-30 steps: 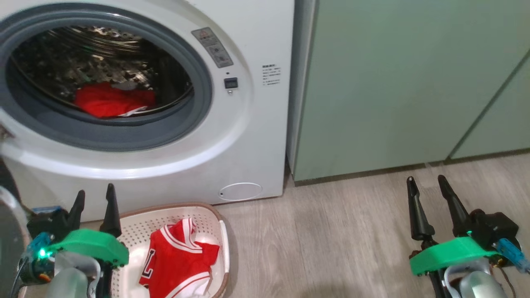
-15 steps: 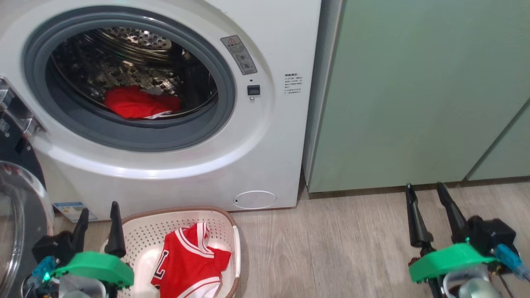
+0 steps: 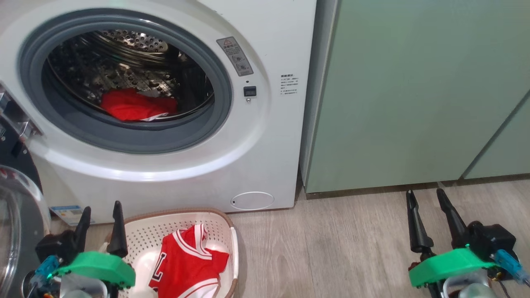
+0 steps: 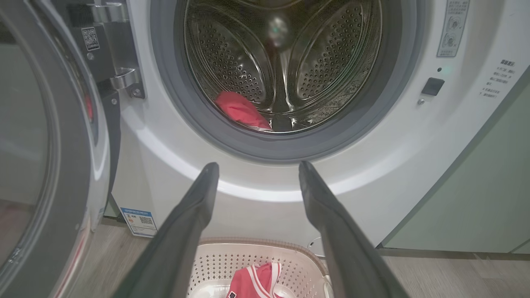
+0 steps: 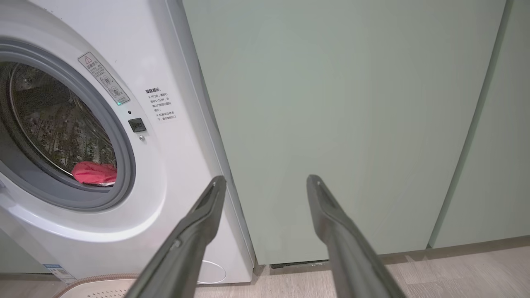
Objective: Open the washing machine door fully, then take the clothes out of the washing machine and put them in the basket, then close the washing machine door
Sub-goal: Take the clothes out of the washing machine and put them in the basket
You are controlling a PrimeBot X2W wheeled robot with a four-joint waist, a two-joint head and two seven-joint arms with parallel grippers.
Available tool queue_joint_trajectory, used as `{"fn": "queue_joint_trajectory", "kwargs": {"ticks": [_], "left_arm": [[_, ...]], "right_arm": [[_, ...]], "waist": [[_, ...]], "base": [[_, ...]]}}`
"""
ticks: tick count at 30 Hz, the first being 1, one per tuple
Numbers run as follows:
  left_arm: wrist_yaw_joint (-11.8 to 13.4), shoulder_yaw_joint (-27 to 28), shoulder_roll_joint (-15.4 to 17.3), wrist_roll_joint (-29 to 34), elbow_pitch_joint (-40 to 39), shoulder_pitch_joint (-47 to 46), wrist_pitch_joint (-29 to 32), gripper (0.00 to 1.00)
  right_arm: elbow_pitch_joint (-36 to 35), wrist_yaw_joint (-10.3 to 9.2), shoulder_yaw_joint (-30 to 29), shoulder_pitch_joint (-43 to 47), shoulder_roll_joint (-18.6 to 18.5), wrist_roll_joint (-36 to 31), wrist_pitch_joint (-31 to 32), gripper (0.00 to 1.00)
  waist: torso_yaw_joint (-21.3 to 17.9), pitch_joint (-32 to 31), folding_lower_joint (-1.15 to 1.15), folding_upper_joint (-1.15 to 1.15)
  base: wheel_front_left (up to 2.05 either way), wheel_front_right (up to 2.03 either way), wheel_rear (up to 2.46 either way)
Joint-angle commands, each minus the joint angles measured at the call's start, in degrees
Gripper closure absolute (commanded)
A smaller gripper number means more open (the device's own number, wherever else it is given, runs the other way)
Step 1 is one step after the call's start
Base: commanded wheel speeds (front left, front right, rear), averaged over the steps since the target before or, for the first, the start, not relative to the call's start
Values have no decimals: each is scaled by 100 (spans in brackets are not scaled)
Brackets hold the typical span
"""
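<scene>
A: Status of the left hand (image 3: 102, 207)?
B: It's hanging spread and empty by the left rim of the basket (image 3: 182, 211). The right hand (image 3: 425, 192) is gaping empty over the floor (image 3: 331, 248).
A: And the clothes (image 3: 187, 263)?
B: One piece is lying in the basket. Another (image 3: 132, 105) is sitting inside the washing machine (image 3: 265, 157), with the washing machine door (image 4: 62, 165) standing open.
</scene>
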Motion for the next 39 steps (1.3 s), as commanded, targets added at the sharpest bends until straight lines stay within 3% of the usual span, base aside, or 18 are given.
{"fn": "queue_joint_trajectory", "kwargs": {"ticks": [1,10,15,23,29,39], "left_arm": [[-20,207,116,38,-180,-210,-54,0],[-31,8,220,114,177,-422,-29,0],[-35,-350,333,42,756,-1009,474,0],[-36,-841,619,-133,1515,-2563,1906,0],[45,-979,883,-65,2088,-4035,2625,0],[414,-1181,1490,334,3119,-5775,2864,0]], "right_arm": [[-162,-4,113,-113,-18,13,-36,0],[-157,-4,109,-151,-36,23,-36,0],[-141,-4,82,-201,-33,22,-36,0],[-206,-4,133,-532,49,38,-36,0],[-265,-4,118,-837,106,51,-36,0],[-361,-4,304,-1327,174,81,-36,0]], "waist": [[-9,5,0,0],[-73,141,0,0],[-175,426,0,0],[-538,1184,0,0],[-767,1855,0,0],[-1138,2676,0,0]], "base": [[0,0,0],[0,0,0],[0,0,0],[0,0,0],[0,0,0],[0,0,0]]}}
